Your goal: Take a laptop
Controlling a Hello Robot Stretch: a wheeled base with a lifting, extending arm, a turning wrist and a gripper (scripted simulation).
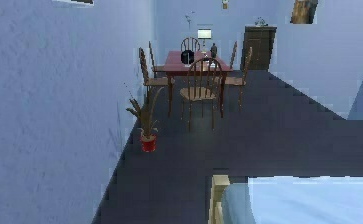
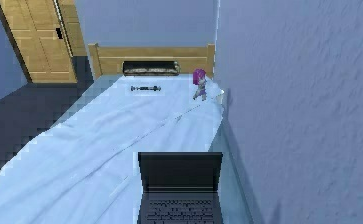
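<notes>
This is a home, as far as I can see from here. Ahead stands a red dining surface (image 1: 172, 68) ringed by wooden chairs (image 1: 199, 92), with a potted plant (image 1: 146, 125) by the blue wall and a dark cabinet (image 1: 259, 45) in the far corner. To the side lies a bed (image 2: 99, 140) with pale sheets and a wooden headboard (image 2: 154, 52), and a panelled wooden door (image 2: 39, 40) beyond it.

walls (image 1: 59, 90): flat blue. floor (image 1: 279, 130): dark slate, unpatterned. table (image 1: 169, 68): reddish brown. chairs (image 1: 199, 92): mid-brown wood. plant pot (image 1: 148, 144): red, under brownish-green leaves. cabinet (image 1: 259, 45): dark brown. bed sheet (image 2: 89, 140): pale blue, plain. headboard (image 2: 154, 52): light tan wood. laptop (image 2: 181, 185): black, lid and keyboard alike. door (image 2: 39, 35): honey-coloured wood, panelled. small figure (image 2: 200, 80) on the bed: purple and pink.
</notes>
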